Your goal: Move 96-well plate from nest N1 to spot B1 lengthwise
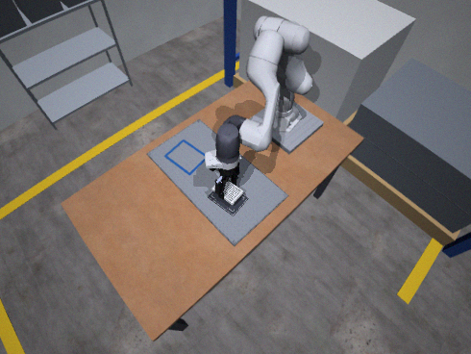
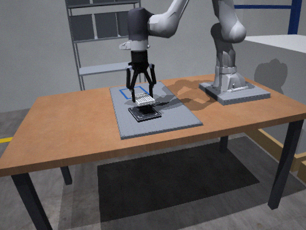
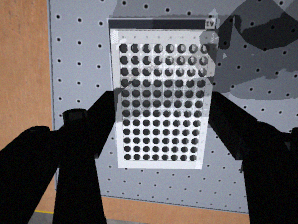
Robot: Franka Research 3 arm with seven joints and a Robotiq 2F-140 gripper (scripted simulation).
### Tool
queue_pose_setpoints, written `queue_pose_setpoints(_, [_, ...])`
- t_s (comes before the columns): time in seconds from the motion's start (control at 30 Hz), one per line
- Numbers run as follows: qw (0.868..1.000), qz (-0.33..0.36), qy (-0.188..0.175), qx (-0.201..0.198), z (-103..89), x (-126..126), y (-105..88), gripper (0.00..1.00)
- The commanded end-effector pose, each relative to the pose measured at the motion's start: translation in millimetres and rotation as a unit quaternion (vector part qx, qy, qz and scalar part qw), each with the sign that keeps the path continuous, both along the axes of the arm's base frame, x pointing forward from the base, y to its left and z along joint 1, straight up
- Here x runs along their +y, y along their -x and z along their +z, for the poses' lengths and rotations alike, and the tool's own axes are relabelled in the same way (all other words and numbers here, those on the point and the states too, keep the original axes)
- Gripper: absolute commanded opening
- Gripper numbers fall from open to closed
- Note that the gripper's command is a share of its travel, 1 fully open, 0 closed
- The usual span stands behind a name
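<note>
With the 96-well plate (image 2: 145, 99) clamped in the gripper (image 2: 141, 94) above the plate nest (image 2: 144, 113), carrying to the taped outline (image 1: 185, 156) remains.

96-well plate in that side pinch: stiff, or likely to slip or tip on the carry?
Probably stiff: the 96-well plate hangs level above the nest with no visible sag. The gripper pinches only its long sides, so fast moves could tilt or slip it. Likely light for its size, being mostly open wells.
</note>
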State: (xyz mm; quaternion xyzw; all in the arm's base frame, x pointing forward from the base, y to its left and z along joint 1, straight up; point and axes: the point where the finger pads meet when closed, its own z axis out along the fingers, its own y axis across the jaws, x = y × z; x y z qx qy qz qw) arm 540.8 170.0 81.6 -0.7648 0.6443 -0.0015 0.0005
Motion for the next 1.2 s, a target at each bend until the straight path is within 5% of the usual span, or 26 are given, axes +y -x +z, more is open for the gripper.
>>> queue_pose_setpoints(0.0, [1.0,0.003,-0.001,0.002,0.6,0.4,1.1,0.6])
queue_pose_setpoints(0.37, [1.0,0.003,-0.001,0.002,0.6,0.4,1.1,0.6])
queue_pose_setpoints(1.17, [1.0,-0.001,-0.001,0.002,-1.9,-69.5,0.1,0.6])
